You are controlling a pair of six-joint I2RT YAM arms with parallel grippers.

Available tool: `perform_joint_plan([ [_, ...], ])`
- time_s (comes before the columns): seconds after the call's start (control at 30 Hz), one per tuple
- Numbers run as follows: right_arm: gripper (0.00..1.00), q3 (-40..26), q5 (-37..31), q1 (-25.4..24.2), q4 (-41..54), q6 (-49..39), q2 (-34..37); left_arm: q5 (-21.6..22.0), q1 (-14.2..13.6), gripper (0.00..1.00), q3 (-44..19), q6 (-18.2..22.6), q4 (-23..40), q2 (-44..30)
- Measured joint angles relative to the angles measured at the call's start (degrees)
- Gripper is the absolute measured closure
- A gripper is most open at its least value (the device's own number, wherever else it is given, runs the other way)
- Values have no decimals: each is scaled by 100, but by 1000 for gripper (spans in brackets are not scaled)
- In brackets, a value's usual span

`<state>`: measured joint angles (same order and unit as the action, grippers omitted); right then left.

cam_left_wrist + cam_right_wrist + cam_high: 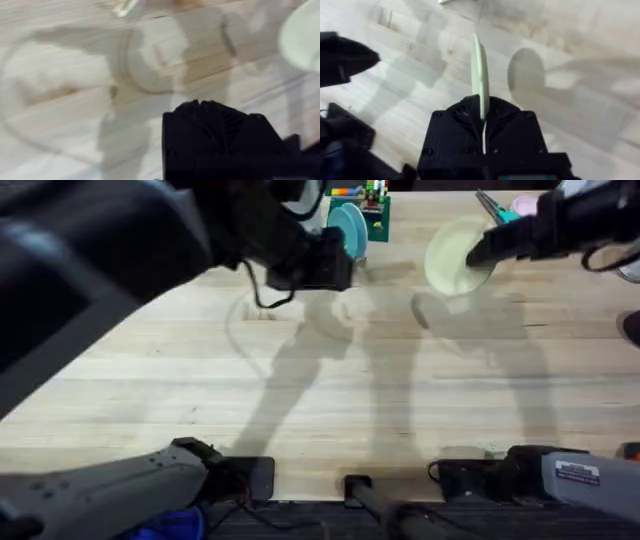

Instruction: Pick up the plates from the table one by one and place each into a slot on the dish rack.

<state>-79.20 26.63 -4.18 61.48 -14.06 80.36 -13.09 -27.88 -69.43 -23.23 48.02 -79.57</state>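
While my right end effector (482, 125) pinches the cream-yellow plate (457, 257) by its rim, lifted above the far right counter (330, 380), I worry that thin hold could let it swivel or drop. Far off, a teal plate (350, 228) stands upright by the green stand (374, 215). My left end effector (212, 112) is closed.

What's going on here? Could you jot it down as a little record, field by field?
right gripper: shut on the cream plate, held edge-up above the table
left gripper: over bare wood, holding nothing; fingers look closed
teal plates: standing upright at the far edge
green stand: just beside the teal plates
plates lying on the table: none seen
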Motion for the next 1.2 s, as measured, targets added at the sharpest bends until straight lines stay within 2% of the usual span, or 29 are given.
perform_joint_plan([
  [0.2, 971, -518, -632, 506, 13, -276, 0, 1095, 0, 955, 0, -363, 854, 659],
  [0.27, 971, -601, -818, 681, 13, -354, 0, 1359, 0, 886, 0, -448, 1034, 807],
  [0.33, 971, -666, -966, 862, -2, -443, 0, 1587, 0, 654, 0, -502, 1170, 931],
  [0.47, 971, -724, -1189, 1165, -162, -568, 0, 1829, 0, 56, 0, -590, 1278, 1066],
  [0.5, 971, -730, -1245, 1237, -216, -594, 0, 1867, 0, 20, 0, -609, 1290, 1071],
  [0.73, 971, -733, -1436, 1681, -756, -724, 0, 1942, 0, 8, 0, -598, 1395, 1066],
  [0.9, 971, -787, -1475, 1922, -1003, -743, 39, 1935, 0, 7, 0, -350, 1398, 1087],
  [1.2, 971, -1466, -1490, 2286, -1144, -743, 791, 1938, 0, 8, 0, 18, 1399, 1609],
])
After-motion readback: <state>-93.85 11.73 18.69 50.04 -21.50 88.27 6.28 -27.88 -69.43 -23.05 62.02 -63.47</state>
